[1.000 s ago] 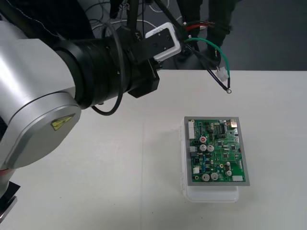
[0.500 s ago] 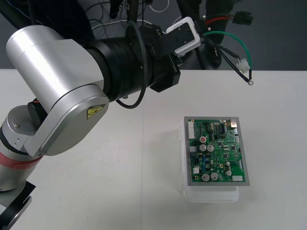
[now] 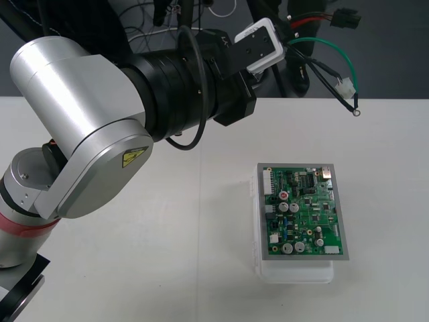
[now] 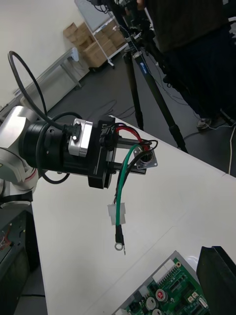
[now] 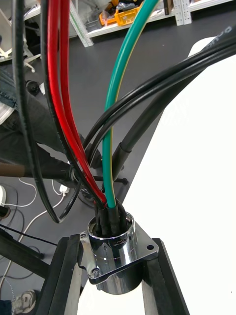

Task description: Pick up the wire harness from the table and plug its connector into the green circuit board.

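My left gripper [image 3: 293, 52] hangs over the table's far edge, shut on the harness's round metal socket [image 5: 118, 256], whose flange sits between the two black fingers [image 5: 61, 280]. Red, black and green wires [image 3: 328, 48] trail rightward from it in the air. A small black plug [image 3: 348, 19] sticks out at the top, and a white connector [image 3: 346, 88] and a ring terminal [image 3: 356, 112] dangle lower. The green circuit board [image 3: 303, 209] lies on its white base [image 3: 295, 272], nearer than the harness and apart from it. One black finger [image 4: 216, 280] of my right gripper shows beside the board's corner [image 4: 167, 293].
The big silver left arm [image 3: 80, 134] spans the left half of the table. A tripod and loose cables stand on the dark floor [image 3: 395, 54] beyond the far edge. Bare table [image 3: 167, 255] stretches left of the board.
The left arm has swung up and carried the harness to the right, the dangling ring terminal shifting from above the board's right part to past its right edge.
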